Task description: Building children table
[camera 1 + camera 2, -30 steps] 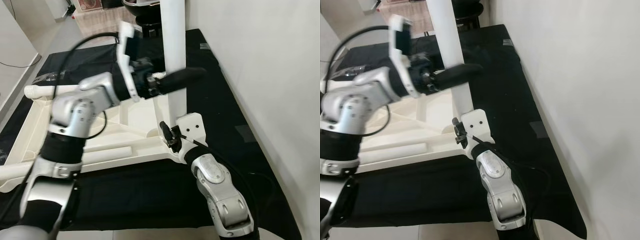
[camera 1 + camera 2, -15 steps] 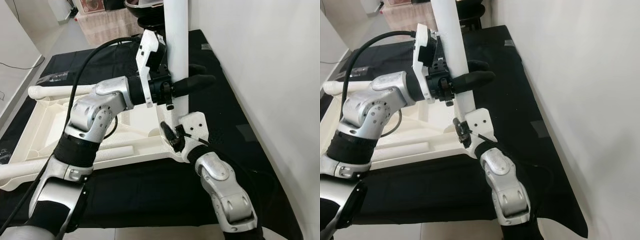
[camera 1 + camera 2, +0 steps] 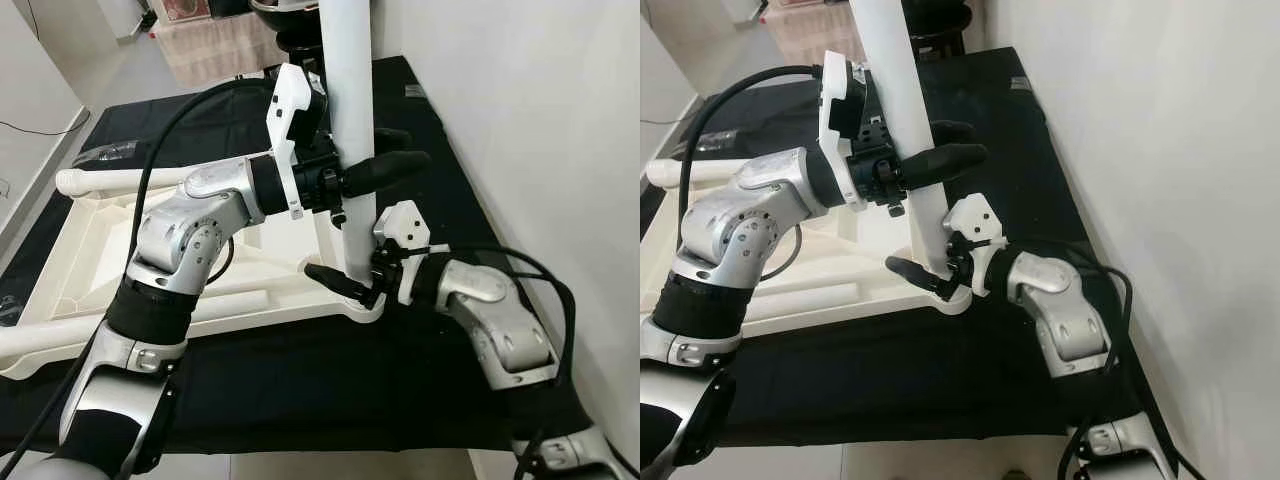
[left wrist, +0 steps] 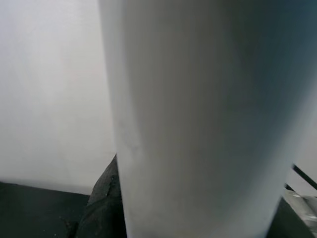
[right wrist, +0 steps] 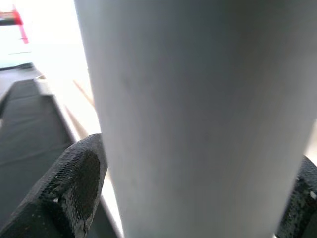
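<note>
Upturned white tabletop on the black mat, with one white leg upright in the corner socket near the wall. Left gripper clenched around the leg at middle height, one finger each side. Right gripper grasping the same leg low down, just above the socket. Another loose leg lying along the far edge of the tabletop. Probable risk: a tilted leg, jammed or not fully seated, if both arms push at different angles. Possible also a slip of the smooth tube through the fingers, or a shift of the tabletop on the mat.
</note>
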Robot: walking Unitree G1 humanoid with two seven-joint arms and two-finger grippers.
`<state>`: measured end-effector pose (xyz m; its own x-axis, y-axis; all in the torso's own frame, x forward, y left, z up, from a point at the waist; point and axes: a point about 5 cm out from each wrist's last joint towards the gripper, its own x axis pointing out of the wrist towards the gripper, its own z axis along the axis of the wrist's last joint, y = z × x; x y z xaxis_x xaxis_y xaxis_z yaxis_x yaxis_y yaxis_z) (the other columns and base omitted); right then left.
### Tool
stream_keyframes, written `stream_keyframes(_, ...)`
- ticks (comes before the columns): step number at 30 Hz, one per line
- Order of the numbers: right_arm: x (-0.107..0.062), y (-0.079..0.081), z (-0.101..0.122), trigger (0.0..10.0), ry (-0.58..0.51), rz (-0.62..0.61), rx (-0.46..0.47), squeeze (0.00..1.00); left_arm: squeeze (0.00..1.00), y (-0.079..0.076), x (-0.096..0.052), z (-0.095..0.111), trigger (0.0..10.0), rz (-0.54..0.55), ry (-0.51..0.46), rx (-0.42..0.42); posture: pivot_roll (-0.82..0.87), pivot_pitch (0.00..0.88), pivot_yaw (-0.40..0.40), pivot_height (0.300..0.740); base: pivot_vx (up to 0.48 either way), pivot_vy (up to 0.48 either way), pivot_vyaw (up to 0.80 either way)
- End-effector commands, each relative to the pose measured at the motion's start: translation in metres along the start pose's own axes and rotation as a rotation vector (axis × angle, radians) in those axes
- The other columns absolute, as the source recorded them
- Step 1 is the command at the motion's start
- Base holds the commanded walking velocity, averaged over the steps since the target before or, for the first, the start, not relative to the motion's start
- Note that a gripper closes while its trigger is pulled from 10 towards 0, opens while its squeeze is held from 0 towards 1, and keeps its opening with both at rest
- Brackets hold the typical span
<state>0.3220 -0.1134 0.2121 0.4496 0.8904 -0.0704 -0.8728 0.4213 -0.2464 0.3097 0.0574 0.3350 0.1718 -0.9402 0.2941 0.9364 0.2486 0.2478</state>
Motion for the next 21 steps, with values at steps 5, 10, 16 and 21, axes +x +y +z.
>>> stream_keyframes(5, 0.015, -0.005, -0.002, 10.0, 0.010, 0.174, 0.015, 0.00, 0.00, -0.009, 0.004, -0.011, 0.0, -0.023, 0.011, -0.027, -0.04, 0.171, 0.099, 0.740, 0.000, 0.000, 0.00)
stream_keyframes(10, 0.020, -0.016, 0.002, 0.0, -0.006, 0.269, 0.026, 0.00, 0.00, -0.009, 0.003, -0.012, 0.0, -0.007, 0.011, -0.021, -0.04, 0.172, 0.092, 0.740, 0.000, 0.000, 0.00)
stream_keyframes(16, 0.023, -0.016, -0.002, 0.0, -0.005, 0.285, 0.034, 0.00, 0.00, -0.007, 0.003, -0.013, 0.0, -0.001, 0.017, -0.004, -0.03, 0.173, 0.091, 0.740, 0.000, 0.000, 0.00)
stream_keyframes(21, 0.024, -0.017, -0.008, 0.0, -0.015, 0.272, 0.048, 0.00, 1.00, -0.007, 0.002, -0.016, 2.8, 0.001, 0.024, -0.016, -0.04, 0.177, 0.093, 0.740, 0.000, 0.000, 0.00)
